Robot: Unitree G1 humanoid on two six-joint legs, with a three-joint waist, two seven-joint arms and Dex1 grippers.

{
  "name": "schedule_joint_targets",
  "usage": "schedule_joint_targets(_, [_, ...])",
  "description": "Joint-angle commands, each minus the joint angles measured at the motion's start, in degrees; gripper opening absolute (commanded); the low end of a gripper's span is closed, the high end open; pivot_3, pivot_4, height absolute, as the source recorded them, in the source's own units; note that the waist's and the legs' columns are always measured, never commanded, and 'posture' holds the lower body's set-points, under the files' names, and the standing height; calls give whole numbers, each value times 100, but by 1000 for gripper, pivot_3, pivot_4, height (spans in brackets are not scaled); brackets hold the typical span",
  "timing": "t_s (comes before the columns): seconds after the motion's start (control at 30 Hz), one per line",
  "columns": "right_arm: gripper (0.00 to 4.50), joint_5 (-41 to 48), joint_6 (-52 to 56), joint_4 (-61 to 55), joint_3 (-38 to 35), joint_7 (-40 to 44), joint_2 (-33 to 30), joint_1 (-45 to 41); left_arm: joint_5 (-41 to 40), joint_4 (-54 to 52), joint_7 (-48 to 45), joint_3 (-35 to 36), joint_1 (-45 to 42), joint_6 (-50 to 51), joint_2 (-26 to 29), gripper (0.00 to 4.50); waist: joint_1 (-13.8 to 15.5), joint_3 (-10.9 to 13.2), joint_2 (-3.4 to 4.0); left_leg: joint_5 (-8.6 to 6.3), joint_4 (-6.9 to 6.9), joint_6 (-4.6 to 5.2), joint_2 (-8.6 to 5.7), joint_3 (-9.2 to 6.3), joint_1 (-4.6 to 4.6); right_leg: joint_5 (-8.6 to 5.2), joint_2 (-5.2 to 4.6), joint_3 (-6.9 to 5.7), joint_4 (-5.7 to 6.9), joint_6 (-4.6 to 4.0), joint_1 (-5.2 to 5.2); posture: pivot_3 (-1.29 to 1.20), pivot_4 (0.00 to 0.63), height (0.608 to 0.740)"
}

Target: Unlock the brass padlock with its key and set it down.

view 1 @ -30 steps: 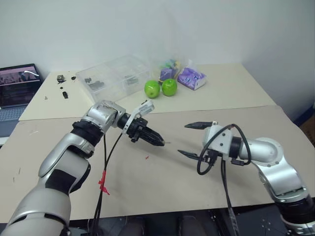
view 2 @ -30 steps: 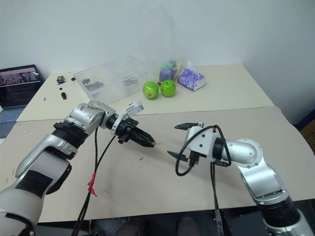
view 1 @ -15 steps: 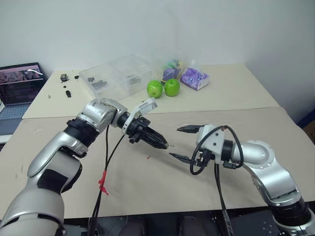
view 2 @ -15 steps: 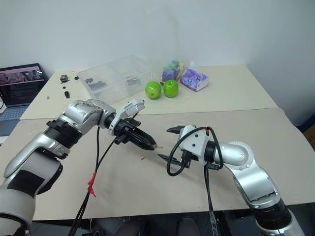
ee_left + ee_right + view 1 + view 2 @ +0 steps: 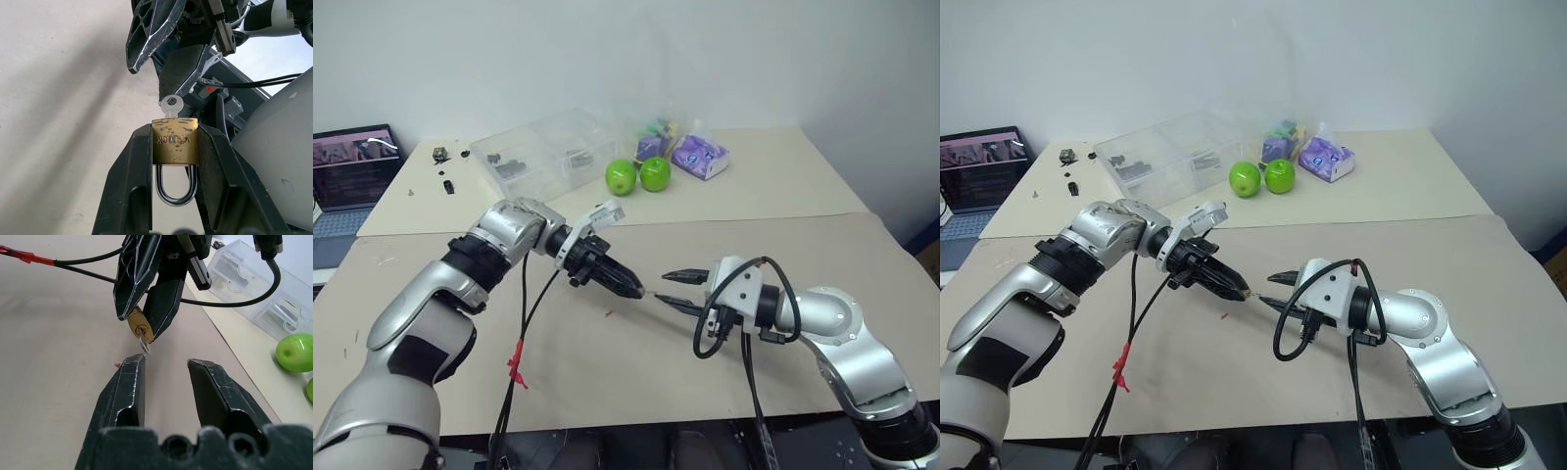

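Observation:
The brass padlock is pinched by its sides in my left gripper, which is shut on it and holds it above the table. Its silvery shackle points back toward the wrist. A small silvery key sticks out of its far end. My right gripper faces it tip to tip and stands open with a narrow gap. The key hangs just past one of the right gripper's fingertips, and nothing lies between the two fingers.
At the back stand a clear plastic box, two green apples and purple packets. A laptop sits at the far left. A red scrap lies below the grippers. Black cables hang from the left arm.
The right gripper's fingers have drawn in from wide apart to a narrow gap and come up close to the key. The left gripper has kept hold of the padlock in place.

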Motion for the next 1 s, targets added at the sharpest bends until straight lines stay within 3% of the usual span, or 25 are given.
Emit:
schedule_joint_targets(0.03, [954, 93, 1, -294, -203, -73, -29, -39, -58, 24, -56, 85, -173, -93, -58, 802, 0, 0, 0, 0, 0, 0, 0, 0, 0, 0, 0, 0, 0, 0, 0, 0, 150, 740])
schedule_joint_targets(0.07, [702, 92, 7, -300, -191, -85, -29, -37, -57, 28, -56, 88, -173, -100, -65, 802, 1, 0, 0, 0, 0, 0, 0, 0, 0, 0, 1, 0, 0, 0, 0, 0, 150, 740])
schedule_joint_targets(1.0, [702, 127, 247, -639, -203, -295, 44, -232, -53, 186, -56, 270, -221, -80, -221, 802, -3, 0, 0, 0, 0, 0, 0, 0, 0, 0, 1, 0, 0, 0, -1, 0, 150, 740])
